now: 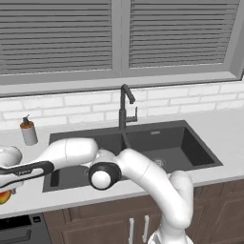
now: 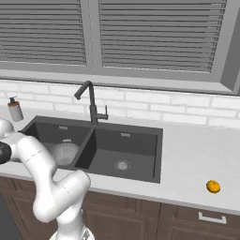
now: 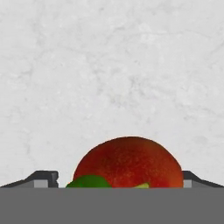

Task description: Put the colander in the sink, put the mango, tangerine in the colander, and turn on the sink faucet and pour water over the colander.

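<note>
With the colander [image 2: 64, 153] already down in the sink's [image 2: 150, 157] left basin, the gripper [image 3: 117, 177] hangs spread wide either side of the mango [image 3: 129, 162] at the worktop's [image 3: 109, 65] far left end, seemingly ready to pinch it.

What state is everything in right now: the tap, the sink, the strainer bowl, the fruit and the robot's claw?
Sink faucet: off, no water running.
Sink: dry; right basin bare.
Colander: sitting in the left basin, no fruit inside.
Mango: on the counter, between the open fingers, not gripped yet.
Tangerine: on the counter right of the sink, untouched.
Gripper: open, straddling the mango.
</note>
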Robot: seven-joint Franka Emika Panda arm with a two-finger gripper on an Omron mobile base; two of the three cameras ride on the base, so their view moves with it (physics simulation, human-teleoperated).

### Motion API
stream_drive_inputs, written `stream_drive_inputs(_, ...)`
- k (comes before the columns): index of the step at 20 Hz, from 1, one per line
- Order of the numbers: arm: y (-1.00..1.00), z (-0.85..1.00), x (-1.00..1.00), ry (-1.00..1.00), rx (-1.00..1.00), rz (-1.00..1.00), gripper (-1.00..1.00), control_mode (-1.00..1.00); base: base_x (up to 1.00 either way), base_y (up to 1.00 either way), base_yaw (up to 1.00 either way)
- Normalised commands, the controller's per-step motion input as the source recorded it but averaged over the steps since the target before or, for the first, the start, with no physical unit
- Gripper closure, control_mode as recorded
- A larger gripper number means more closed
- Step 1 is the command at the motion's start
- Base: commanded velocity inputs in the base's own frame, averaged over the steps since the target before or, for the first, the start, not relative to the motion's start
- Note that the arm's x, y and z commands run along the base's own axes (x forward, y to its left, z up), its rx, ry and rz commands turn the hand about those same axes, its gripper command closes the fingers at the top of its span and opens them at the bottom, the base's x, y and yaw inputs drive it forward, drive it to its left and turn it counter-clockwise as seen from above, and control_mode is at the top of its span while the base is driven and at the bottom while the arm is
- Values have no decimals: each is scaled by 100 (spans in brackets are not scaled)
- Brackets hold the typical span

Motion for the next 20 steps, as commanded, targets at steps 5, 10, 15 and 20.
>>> stream_drive_inputs(5,-4,-11,-10,0,0,0,100,-100,0,0,0)
stream_drive_inputs(10,-46,-7,0,0,-4,-1,100,-100,0,0,0)
stream_drive_inputs(15,-77,3,0,-7,-6,-1,100,-100,0,0,0)
stream_drive_inputs(20,-100,10,1,-8,-1,-6,100,-100,0,0,0)
